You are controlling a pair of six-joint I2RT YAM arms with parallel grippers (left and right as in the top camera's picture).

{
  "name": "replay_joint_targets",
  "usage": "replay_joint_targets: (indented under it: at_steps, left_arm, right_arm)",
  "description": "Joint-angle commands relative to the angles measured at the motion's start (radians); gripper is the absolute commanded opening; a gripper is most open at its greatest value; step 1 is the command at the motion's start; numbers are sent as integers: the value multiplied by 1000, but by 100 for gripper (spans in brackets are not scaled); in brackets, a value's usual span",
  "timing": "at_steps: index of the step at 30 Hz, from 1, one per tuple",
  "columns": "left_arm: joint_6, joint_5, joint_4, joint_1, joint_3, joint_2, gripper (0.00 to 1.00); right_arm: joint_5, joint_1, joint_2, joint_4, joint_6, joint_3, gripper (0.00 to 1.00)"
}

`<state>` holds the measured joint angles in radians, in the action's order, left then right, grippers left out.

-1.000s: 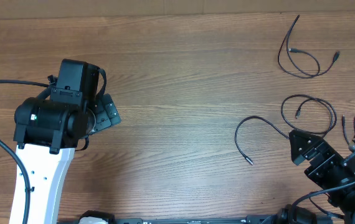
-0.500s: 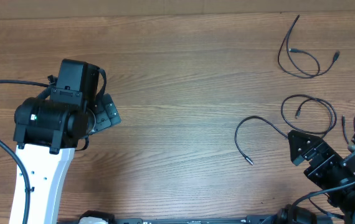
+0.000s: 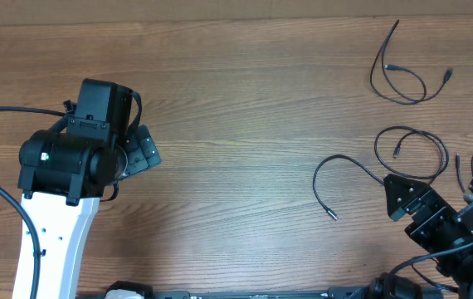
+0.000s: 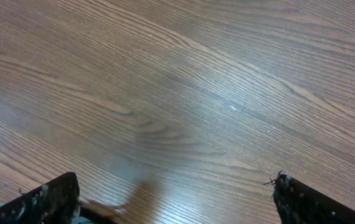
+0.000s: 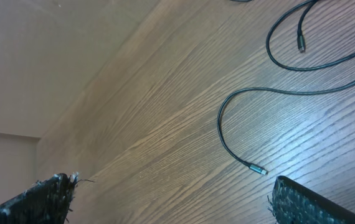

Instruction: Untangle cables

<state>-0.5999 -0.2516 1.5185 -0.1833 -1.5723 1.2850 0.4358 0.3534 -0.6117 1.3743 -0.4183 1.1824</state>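
Thin black cables lie apart at the right of the wooden table. One cable point(image 3: 374, 73) lies in a loose loop at the far right corner. A second cable point(image 3: 336, 157) runs from a loop point(image 3: 436, 141) to a silver plug point(image 3: 331, 215); it also shows in the right wrist view point(image 5: 220, 124) with its plug point(image 5: 261, 169). A third cable point(image 3: 457, 166) shows partly at the right edge. My right gripper point(image 3: 409, 202) point(image 5: 174, 199) is open and empty beside the second cable. My left gripper point(image 3: 141, 149) point(image 4: 174, 205) is open and empty over bare wood at the left.
The table's far edge meets a pale wall point(image 5: 53, 56). Thick black robot cables point(image 3: 4, 112) run off the left arm. Both arm bases stand at the near edge.
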Motion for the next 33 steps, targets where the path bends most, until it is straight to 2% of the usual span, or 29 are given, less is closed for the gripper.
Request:
replay_joint_targets:
  at_steps: [1,9,18,27,33]
  left_arm:
    - [-6,-18,-1,-5,0,-4,99]
    - [-6,-18,-1,-5,0,-4,100]
    - [-6,-18,-1,-5,0,-4,100]
    - [-6,-18,-1,-5,0,-4,100]
    - [-6,-18,-2,-5,0,-4,100]
  right_arm:
    - [-16,0,-1,1,0,-5,100]
    - [-16,-36,25,-55,-1,-104,100]
    - [-16,-200,103,-329,-1,-280,100]
    - [-16,-209,286,-602,-1,-542,100]
    - [-16,-213,362,-719,-1,-660,100]
